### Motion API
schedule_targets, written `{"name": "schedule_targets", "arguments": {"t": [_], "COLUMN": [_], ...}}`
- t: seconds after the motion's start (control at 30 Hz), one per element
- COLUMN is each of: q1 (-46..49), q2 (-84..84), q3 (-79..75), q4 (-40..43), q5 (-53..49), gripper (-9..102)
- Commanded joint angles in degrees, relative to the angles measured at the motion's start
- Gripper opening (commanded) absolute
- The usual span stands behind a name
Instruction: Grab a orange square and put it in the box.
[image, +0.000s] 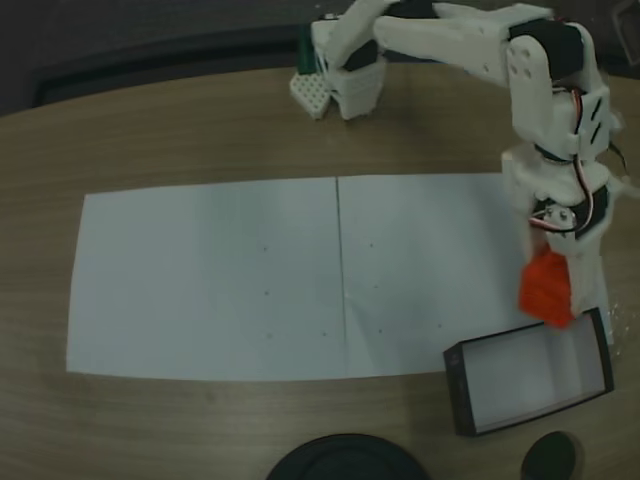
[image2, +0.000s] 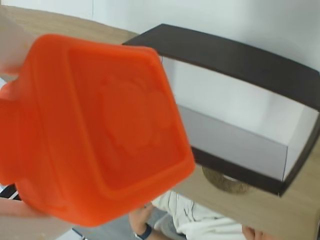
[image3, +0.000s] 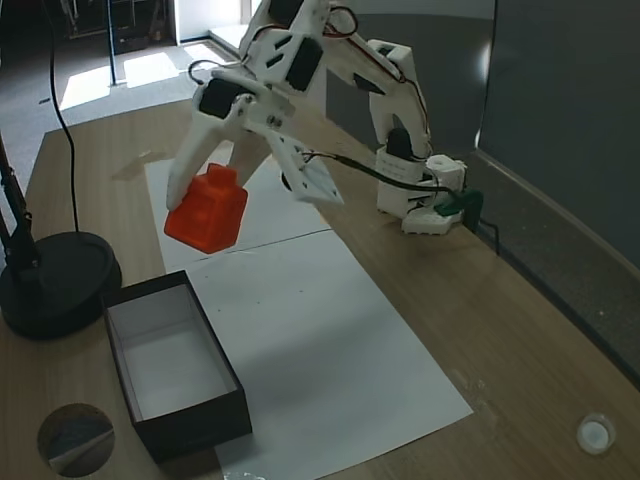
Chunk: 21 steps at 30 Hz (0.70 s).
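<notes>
A wooden table (image: 200, 130) carries white paper sheets (image: 220, 280). On them a white robot arm (image3: 330, 60) reaches out from its base. Near the table edge sits the box (image3: 190, 415), black-walled and white inside.

The gripper (image3: 205, 215) is clamped on the orange square (image3: 207, 212), holding it in the air above the paper, just beside the box's far end in a fixed view. In the other fixed view the orange square (image: 545, 288) hangs at the box (image: 455, 385) rim's upper edge.

The wrist view shows the orange square (image2: 100, 135) close up, with a raised emblem on its face, and the box (image2: 240, 55) beyond it.
</notes>
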Motion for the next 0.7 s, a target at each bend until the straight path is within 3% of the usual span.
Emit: {"name": "schedule_targets", "arguments": {"t": [0.0, 0.4, 0.67], "q1": [-0.88, -0.35, 0.7], "q2": [-0.53, -5.36, -8.17], "q3": [-3.52, -3.43, -3.43], "q4": [-2.2, -13.18, -13.89], "q5": [-0.35, -0.26, 0.0], "gripper": [9, 9, 8]}}
